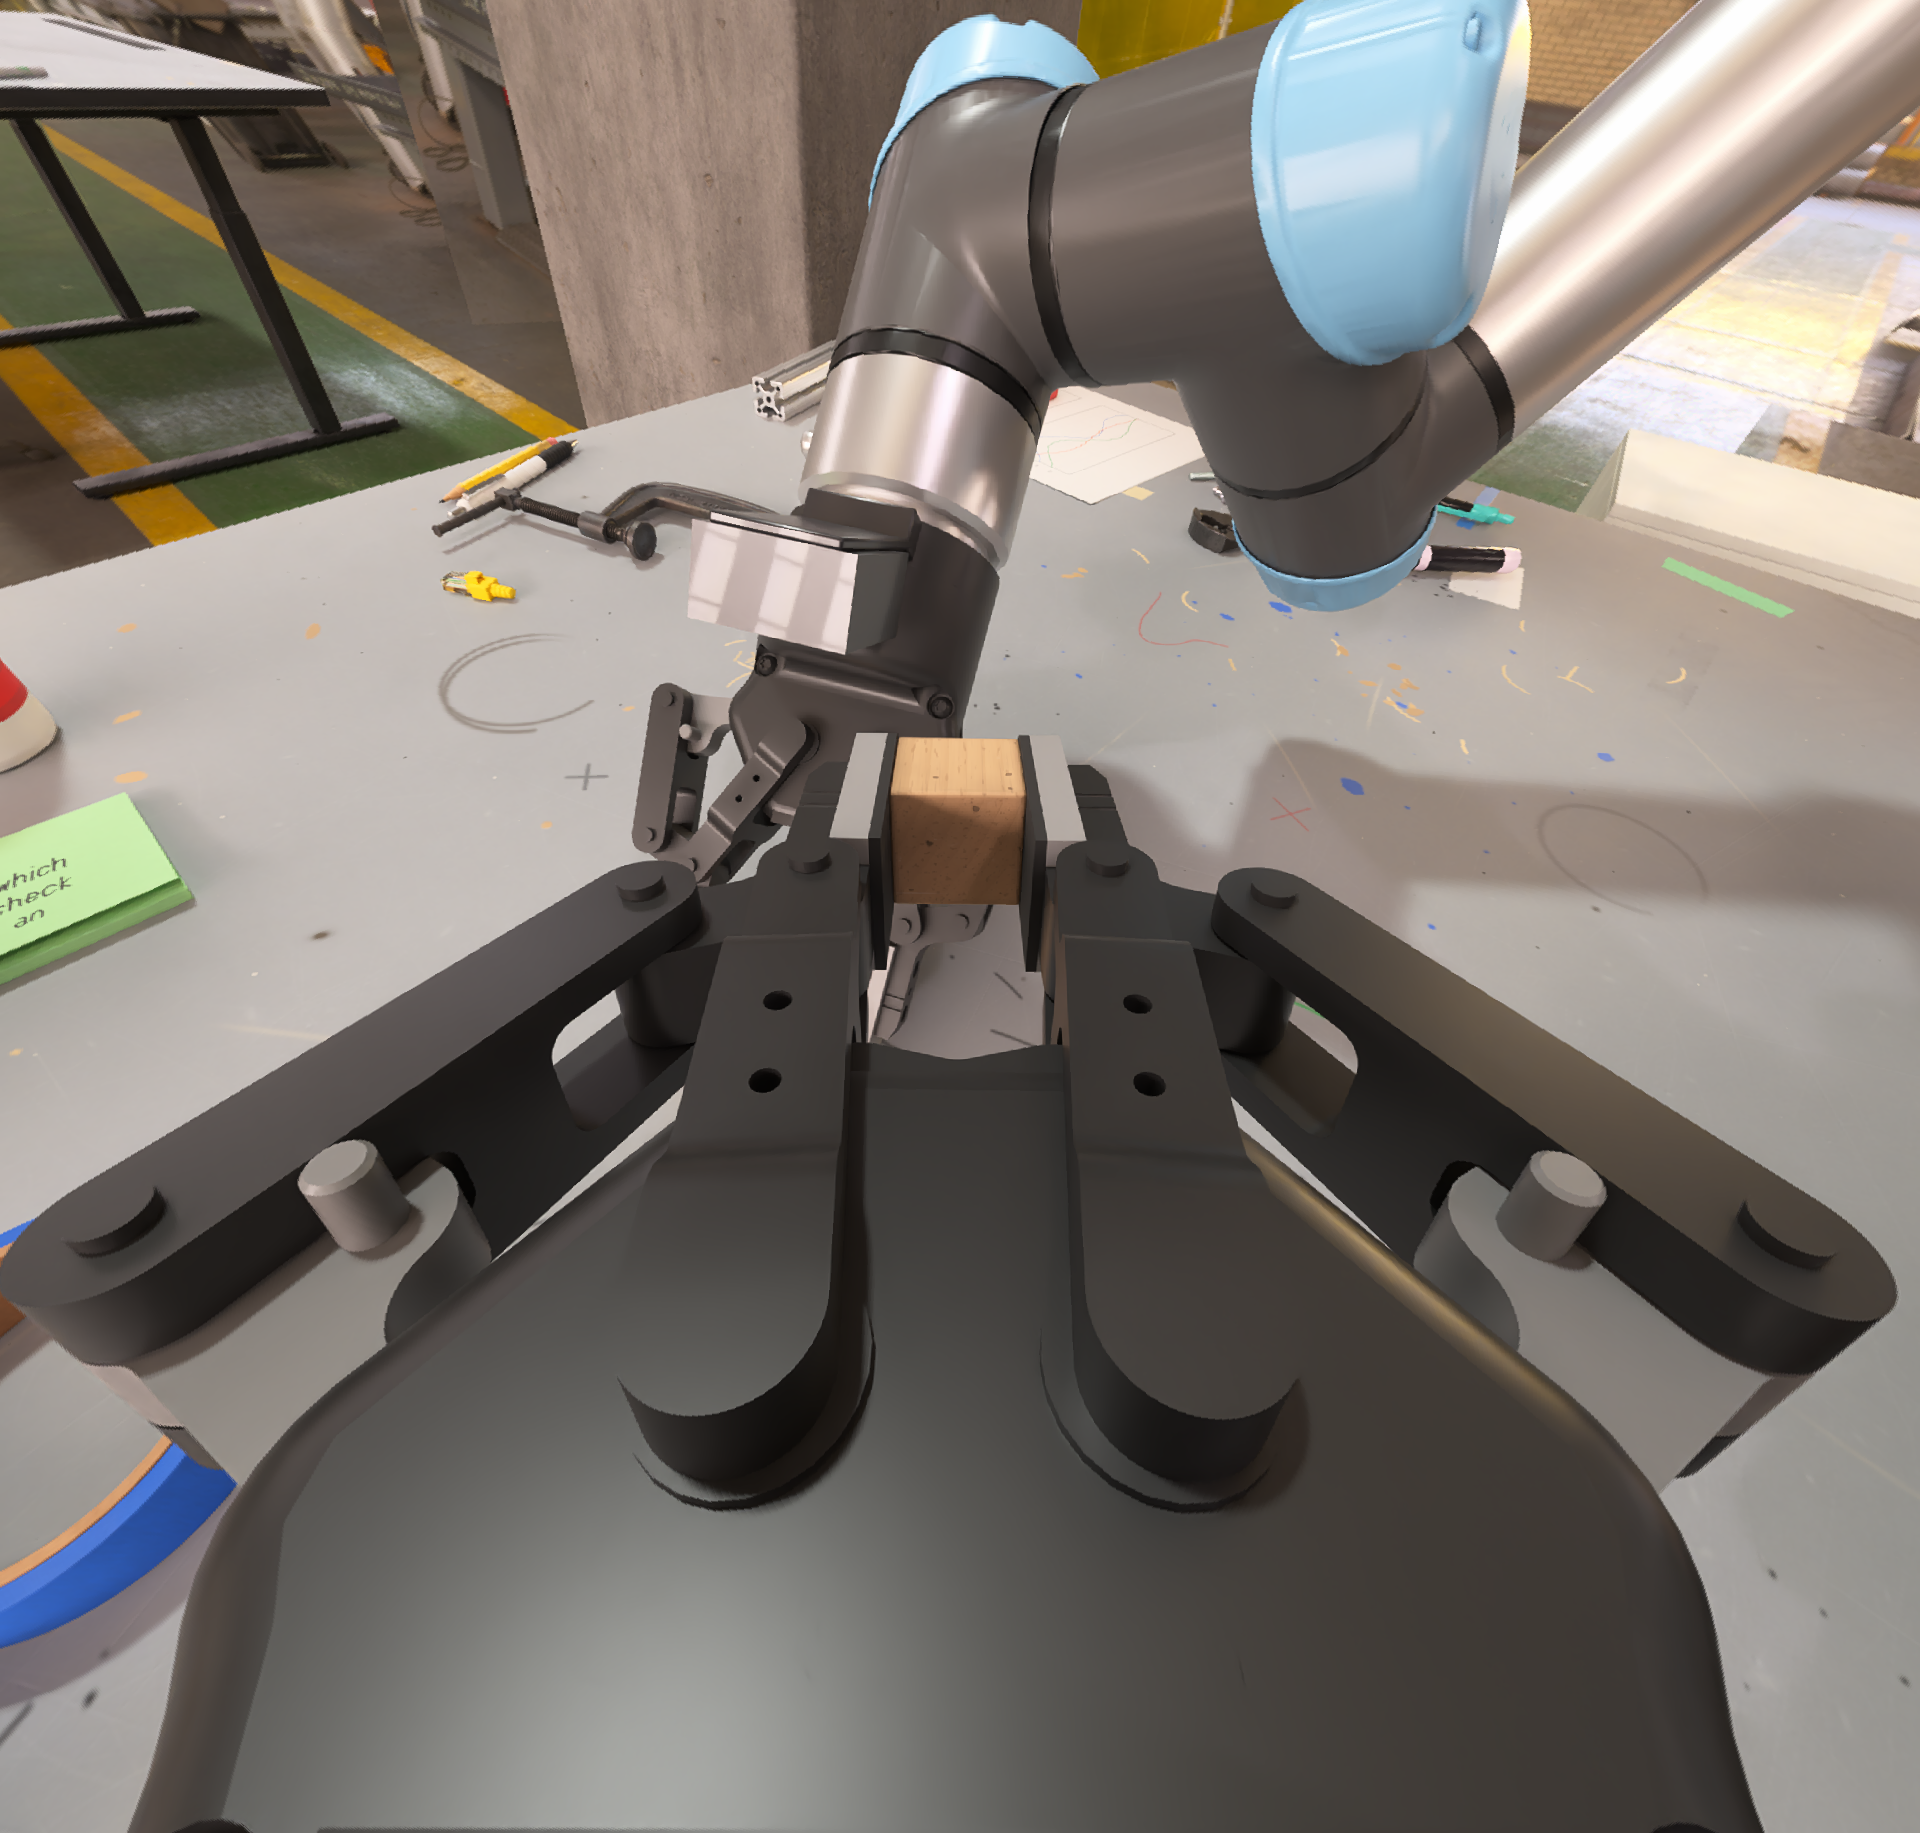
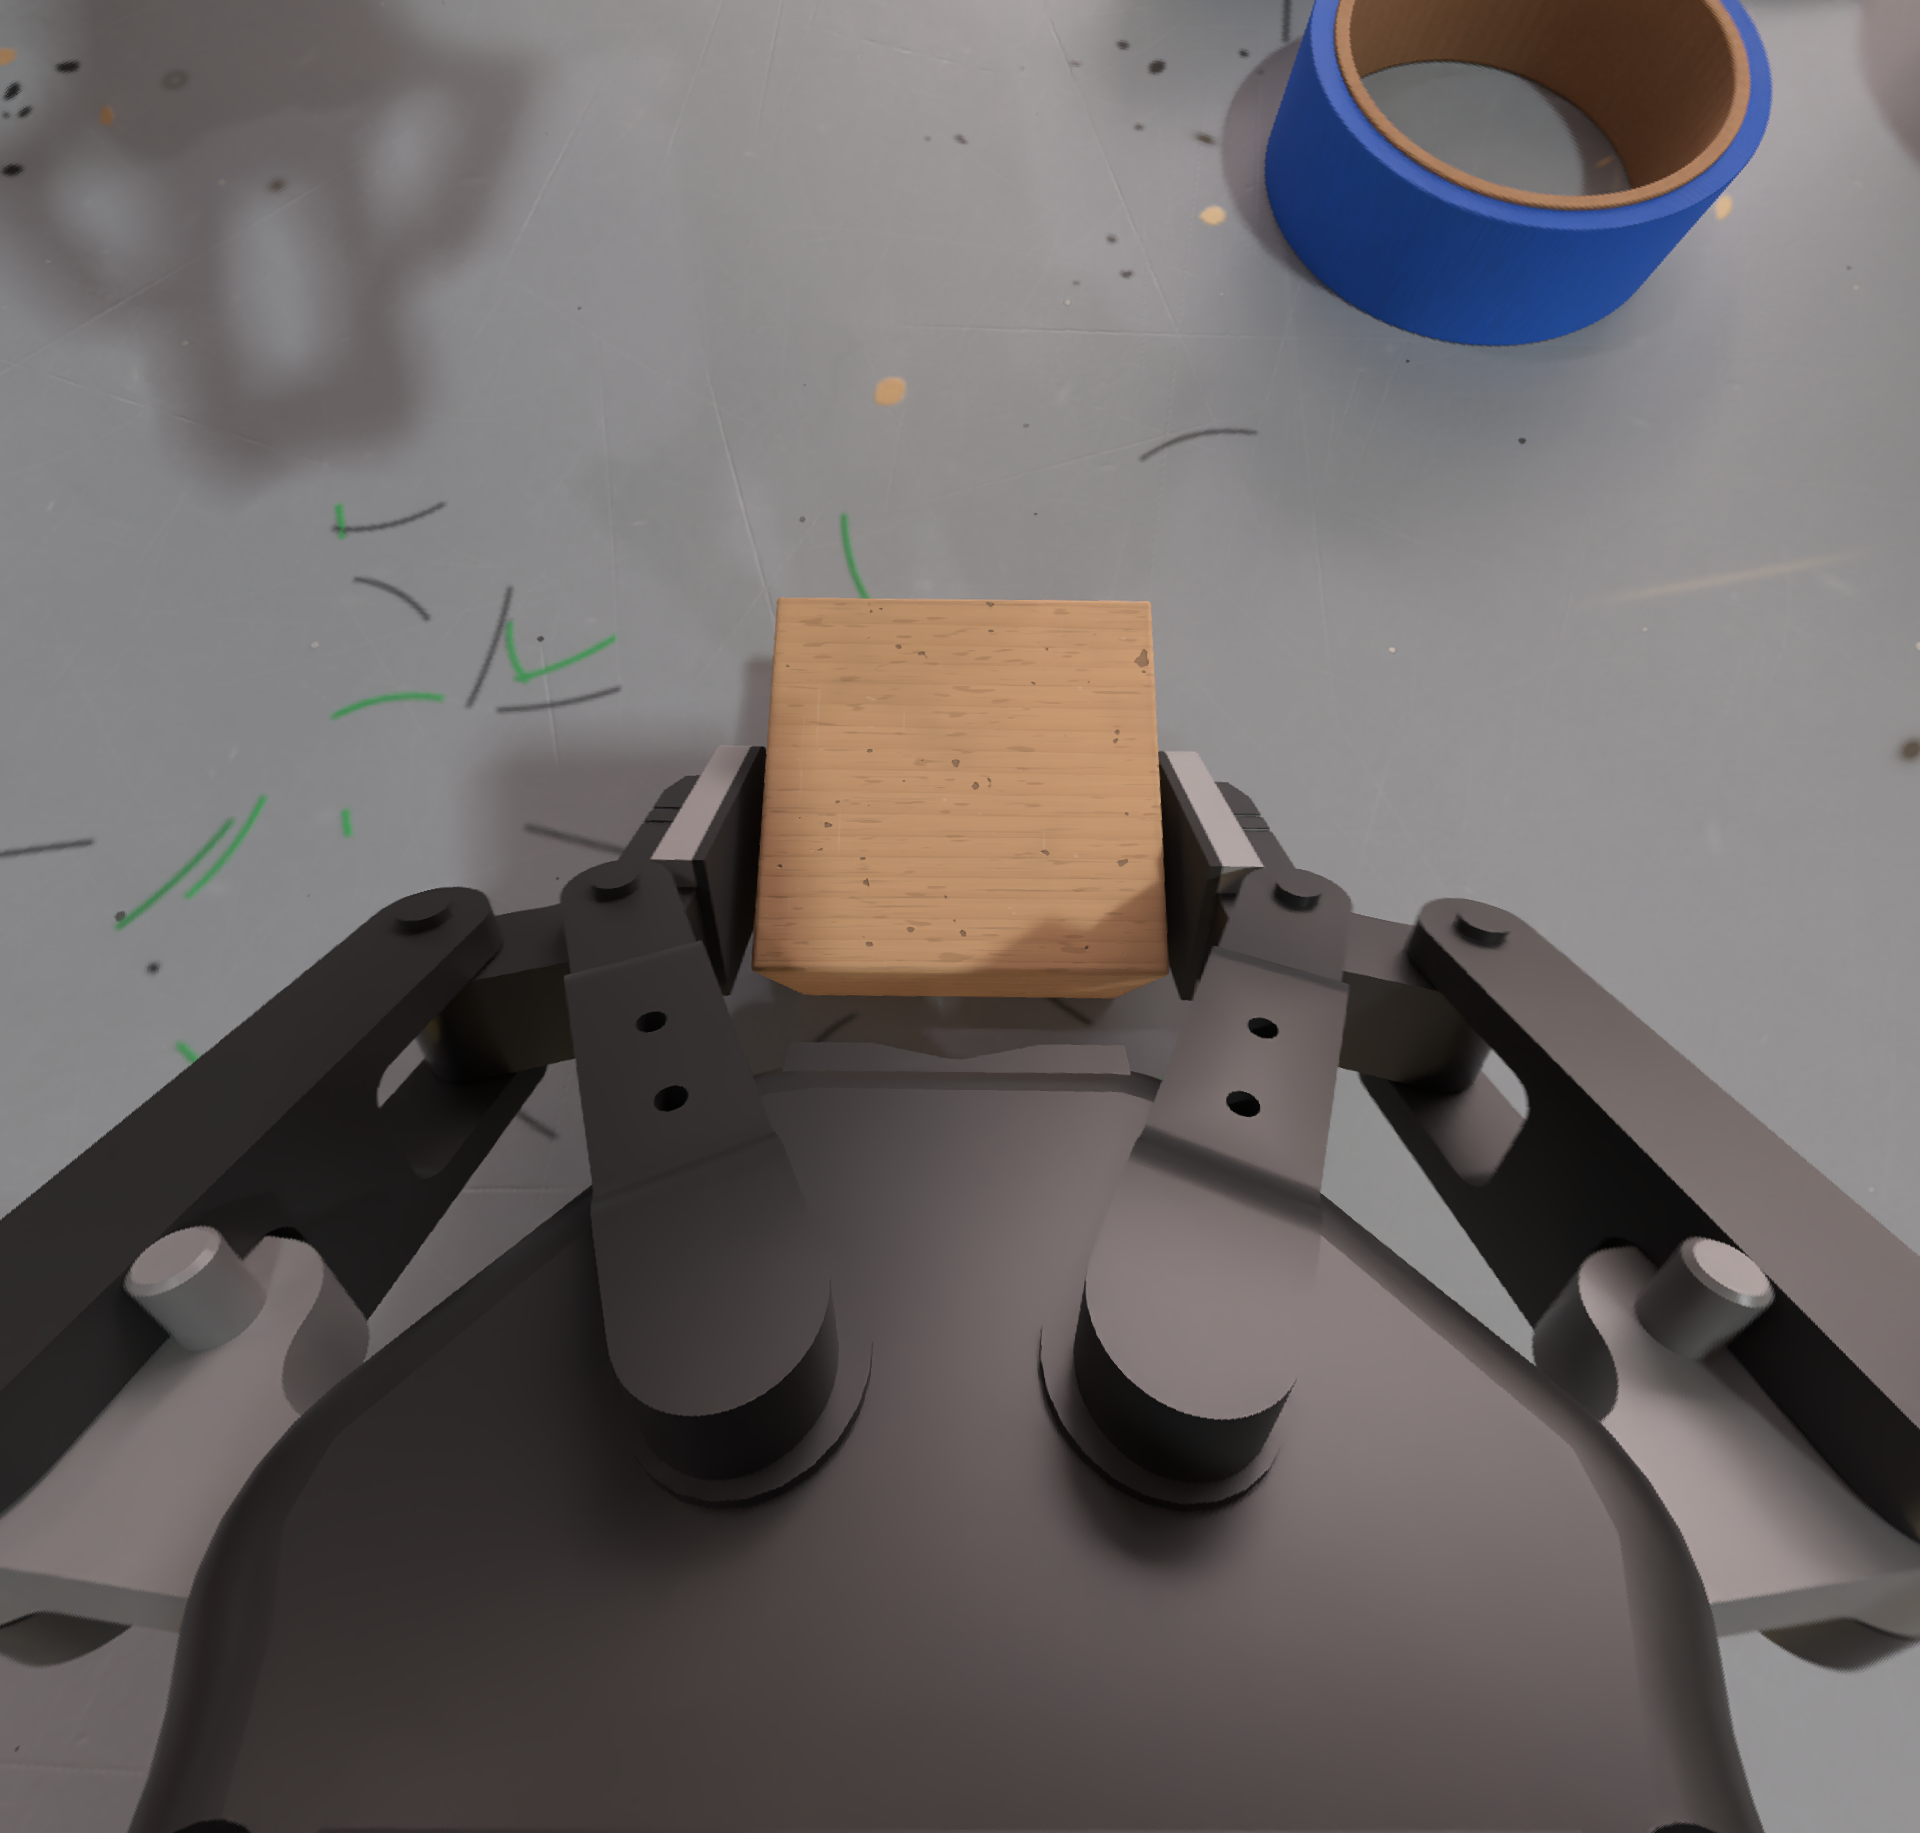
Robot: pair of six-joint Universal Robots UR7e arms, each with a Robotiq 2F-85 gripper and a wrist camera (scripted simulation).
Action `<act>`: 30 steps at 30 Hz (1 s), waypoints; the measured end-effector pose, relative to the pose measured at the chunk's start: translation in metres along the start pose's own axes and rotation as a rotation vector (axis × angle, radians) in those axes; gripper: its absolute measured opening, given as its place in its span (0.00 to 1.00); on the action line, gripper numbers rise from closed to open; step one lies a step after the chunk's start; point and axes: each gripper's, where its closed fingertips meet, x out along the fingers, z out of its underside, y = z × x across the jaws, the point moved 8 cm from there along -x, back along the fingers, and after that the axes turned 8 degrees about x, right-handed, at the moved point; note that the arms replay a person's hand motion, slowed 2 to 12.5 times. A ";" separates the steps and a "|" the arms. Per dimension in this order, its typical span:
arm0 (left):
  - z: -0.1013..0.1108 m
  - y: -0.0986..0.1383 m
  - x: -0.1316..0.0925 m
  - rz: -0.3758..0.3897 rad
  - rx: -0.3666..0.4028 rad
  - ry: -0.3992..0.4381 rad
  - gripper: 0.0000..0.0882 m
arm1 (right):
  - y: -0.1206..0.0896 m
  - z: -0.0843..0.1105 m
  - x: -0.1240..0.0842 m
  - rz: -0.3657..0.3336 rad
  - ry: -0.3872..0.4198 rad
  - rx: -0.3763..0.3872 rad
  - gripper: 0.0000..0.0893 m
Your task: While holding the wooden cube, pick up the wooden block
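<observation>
In the left wrist view my left gripper (image 1: 958,833) is shut on a small wooden cube (image 1: 958,807) and holds it above the grey table (image 1: 312,1004). In the right wrist view my right gripper (image 2: 961,848) is shut on a larger wooden block (image 2: 961,775), with a pad against each side face. I cannot tell whether the block touches the table (image 2: 1455,692) or hangs just above it. The right arm (image 1: 1039,256) reaches down right behind the cube in the left wrist view; there the block is hidden behind my left fingers.
A blue tape roll (image 2: 1517,142) stands far right of the block. A clamp (image 1: 613,521), pencils (image 1: 509,469), a yellow plug (image 1: 480,586), a green card (image 1: 73,884), paper (image 1: 1112,438) and markers (image 1: 1475,557) lie around the table. A concrete pillar (image 1: 644,142) rises behind.
</observation>
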 end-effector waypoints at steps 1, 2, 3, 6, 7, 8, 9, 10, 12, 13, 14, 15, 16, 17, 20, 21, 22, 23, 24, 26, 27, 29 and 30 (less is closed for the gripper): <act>0.000 0.000 0.000 0.001 0.000 -0.001 0.23 | 0.000 0.000 0.000 0.002 0.002 0.000 0.67; 0.000 0.000 0.000 0.001 0.000 -0.001 0.23 | 0.000 0.000 0.000 0.003 0.003 0.001 0.63; 0.000 -0.001 0.000 0.001 0.001 -0.002 0.23 | 0.000 0.000 0.000 0.003 0.004 0.002 0.62; 0.000 -0.002 -0.001 -0.001 0.002 -0.002 0.23 | 0.000 0.000 0.000 0.008 0.008 0.008 0.62; 0.001 -0.002 -0.002 -0.002 0.002 -0.003 0.23 | -0.001 0.000 0.000 0.010 0.009 0.011 0.62; 0.001 -0.003 -0.002 -0.003 0.002 -0.003 0.23 | -0.001 0.000 -0.001 0.010 0.011 0.015 0.62; 0.000 -0.003 -0.003 -0.005 0.003 -0.002 0.23 | -0.002 0.001 -0.001 0.008 0.015 0.020 0.62; 0.000 -0.003 -0.003 -0.006 0.004 -0.002 0.23 | -0.003 0.001 -0.002 0.006 0.020 0.026 0.62; -0.001 -0.004 -0.005 -0.010 0.006 0.000 0.23 | -0.005 0.001 -0.004 -0.003 0.040 0.037 0.62; -0.001 -0.005 -0.005 -0.012 0.008 0.000 0.23 | -0.006 0.001 -0.005 -0.007 0.054 0.041 0.62; -0.001 -0.005 -0.006 -0.014 0.009 0.000 0.23 | -0.007 0.000 -0.007 -0.013 0.070 0.045 0.62; -0.001 -0.006 -0.007 -0.016 0.011 0.000 0.23 | -0.009 0.000 -0.008 -0.018 0.088 0.050 0.62; -0.001 -0.006 -0.008 -0.019 0.013 0.000 0.23 | -0.010 0.000 -0.010 -0.024 0.107 0.056 0.62; -0.002 -0.007 -0.008 -0.021 0.014 0.001 0.23 | -0.011 -0.001 -0.012 -0.029 0.128 0.063 0.62; -0.003 -0.008 -0.010 -0.025 0.016 0.005 0.23 | -0.012 -0.002 -0.019 -0.041 0.199 0.085 0.62; -0.004 -0.008 -0.011 -0.027 0.017 0.006 0.23 | -0.012 -0.003 -0.022 -0.047 0.223 0.094 0.62; -0.004 -0.009 -0.012 -0.028 0.018 0.006 0.23 | -0.012 -0.003 -0.024 -0.054 0.249 0.102 0.62; -0.004 -0.009 -0.012 -0.029 0.019 0.007 0.23 | -0.013 -0.003 -0.027 -0.062 0.274 0.111 0.62; -0.005 -0.009 -0.013 -0.031 0.020 0.007 0.23 | -0.013 -0.003 -0.029 -0.071 0.299 0.118 0.62; -0.006 -0.010 -0.014 -0.034 0.023 0.007 0.23 | -0.014 -0.004 -0.035 -0.089 0.348 0.132 0.62; -0.006 -0.010 -0.014 -0.036 0.026 0.006 0.23 | -0.015 -0.004 -0.037 -0.099 0.371 0.137 0.62; -0.006 -0.010 -0.015 -0.041 0.033 0.002 0.23 | -0.017 -0.004 -0.042 -0.117 0.415 0.147 0.62; -0.006 -0.010 -0.015 -0.044 0.036 0.000 0.23 | -0.018 -0.004 -0.044 -0.126 0.434 0.150 0.62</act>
